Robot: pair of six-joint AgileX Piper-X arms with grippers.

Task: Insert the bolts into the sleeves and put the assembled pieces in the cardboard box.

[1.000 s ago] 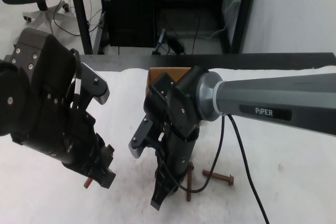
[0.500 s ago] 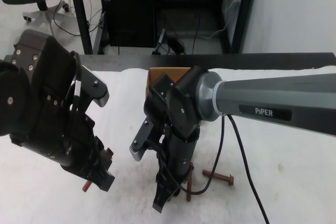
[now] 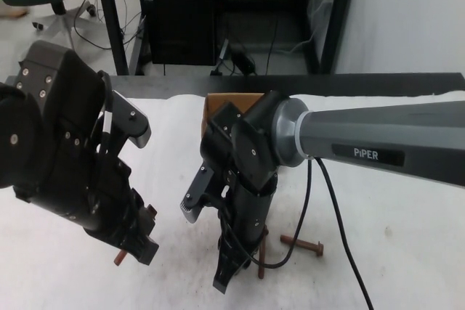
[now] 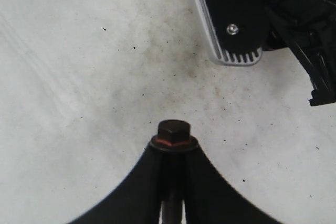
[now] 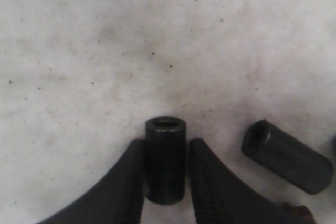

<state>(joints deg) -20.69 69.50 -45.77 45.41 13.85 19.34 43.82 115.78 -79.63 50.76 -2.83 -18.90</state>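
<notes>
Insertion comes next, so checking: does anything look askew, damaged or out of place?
Nothing stands out. The left jaws hold a bolt straight, the right jaws a sleeve; a spare sleeve and loose bolt lie on the bench.

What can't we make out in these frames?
Brown cardboard box: high view, contents hidden behind the right arm.
Rusty hex-head bolt: left wrist view, shank hidden between the left gripper fingers.
Black cylindrical metal sleeve: right wrist view, one end tucked inside the right gripper.
Loose rusty bolts: high view, one partly behind that arm, count unclear.
</notes>
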